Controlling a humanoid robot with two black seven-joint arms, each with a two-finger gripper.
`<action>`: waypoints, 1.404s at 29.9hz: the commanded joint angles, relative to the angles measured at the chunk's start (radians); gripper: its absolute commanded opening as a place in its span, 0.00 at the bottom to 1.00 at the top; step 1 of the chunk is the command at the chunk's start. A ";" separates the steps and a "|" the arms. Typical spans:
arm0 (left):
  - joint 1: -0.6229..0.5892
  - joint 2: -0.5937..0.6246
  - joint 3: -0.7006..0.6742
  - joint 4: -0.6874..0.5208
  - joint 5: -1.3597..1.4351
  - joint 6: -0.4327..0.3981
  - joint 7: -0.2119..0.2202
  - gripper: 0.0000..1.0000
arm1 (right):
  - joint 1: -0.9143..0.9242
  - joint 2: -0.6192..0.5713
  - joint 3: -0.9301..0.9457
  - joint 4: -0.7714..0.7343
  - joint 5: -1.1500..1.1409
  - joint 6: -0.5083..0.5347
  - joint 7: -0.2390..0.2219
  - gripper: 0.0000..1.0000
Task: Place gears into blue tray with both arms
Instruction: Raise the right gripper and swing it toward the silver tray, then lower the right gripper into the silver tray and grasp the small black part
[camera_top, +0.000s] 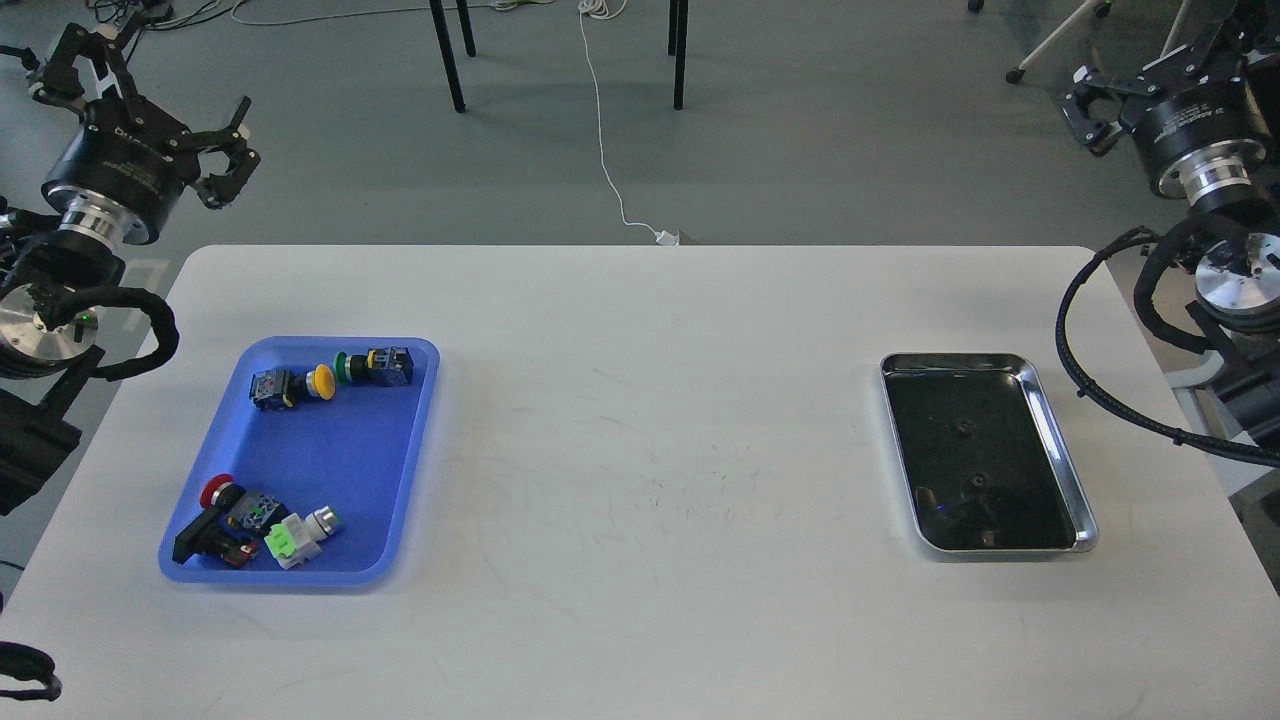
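Nothing lies on the dark bottom of a shiny silver tray (1058, 440) at the table's right. The blue tray (340, 470) sits at the left and holds several coloured push-button switches. My left gripper (235, 150) hangs open above the floor beyond the table's far left corner, with nothing between its fingers. My right gripper (1080, 110) is raised at the far right, well behind the silver tray. Its fingers look spread and hold nothing.
In the blue tray, yellow (320, 381) and green (343, 367) buttons lie at the back, red (217, 492) and white-green (295, 535) ones at the front. A black cable (1075, 370) loops over the table's right edge. Chair legs and a white cord stand on the floor behind.
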 joint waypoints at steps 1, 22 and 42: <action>0.000 0.000 0.001 -0.001 0.000 0.001 -0.003 0.98 | -0.029 0.006 0.007 0.001 0.004 -0.001 -0.001 0.99; -0.013 0.035 -0.005 -0.074 0.003 0.050 -0.003 0.98 | 0.425 -0.180 -0.676 0.213 -0.280 -0.008 -0.021 0.99; 0.002 0.037 -0.012 -0.074 -0.003 0.042 -0.002 0.98 | 0.873 0.015 -1.577 0.481 -1.249 -0.008 0.131 0.96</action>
